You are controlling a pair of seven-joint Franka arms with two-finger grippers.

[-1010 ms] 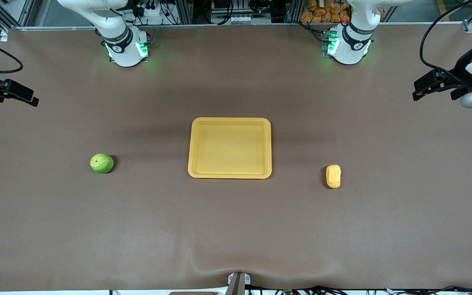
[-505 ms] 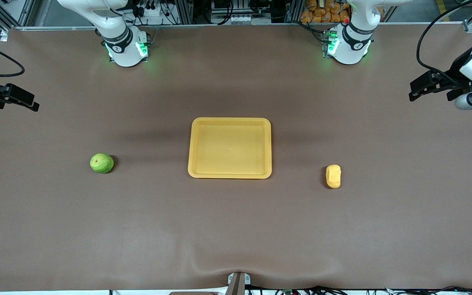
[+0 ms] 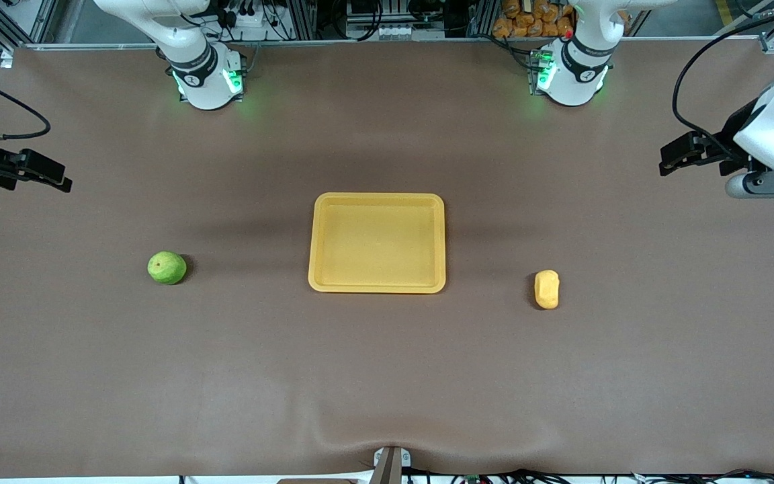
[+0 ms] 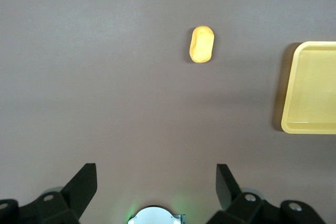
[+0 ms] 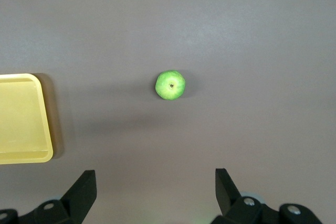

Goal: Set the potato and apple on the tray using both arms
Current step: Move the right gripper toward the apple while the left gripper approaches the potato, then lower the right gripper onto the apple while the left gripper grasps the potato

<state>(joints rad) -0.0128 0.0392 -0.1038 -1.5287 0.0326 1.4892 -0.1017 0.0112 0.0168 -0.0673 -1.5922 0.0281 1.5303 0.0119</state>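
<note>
**Tray mid-surface, one item toward each end**

The tray [image 3: 377,243] lies on the surface [image 3: 387,376] at its middle. The apple [image 3: 166,267] sits well apart toward the right arm's end; the potato [image 3: 547,289] toward the left arm's end, slightly nearer the front camera.

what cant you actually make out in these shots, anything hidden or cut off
- Left gripper: the left wrist view's edge cuts off its body; only the two open fingers show.
- Right gripper: likewise cut off in the right wrist view, fingers open.
- Tray: whole in the front view, only partly inside each wrist view.
- Potato and apple: the undersides resting on the table are hidden in every view.
</note>
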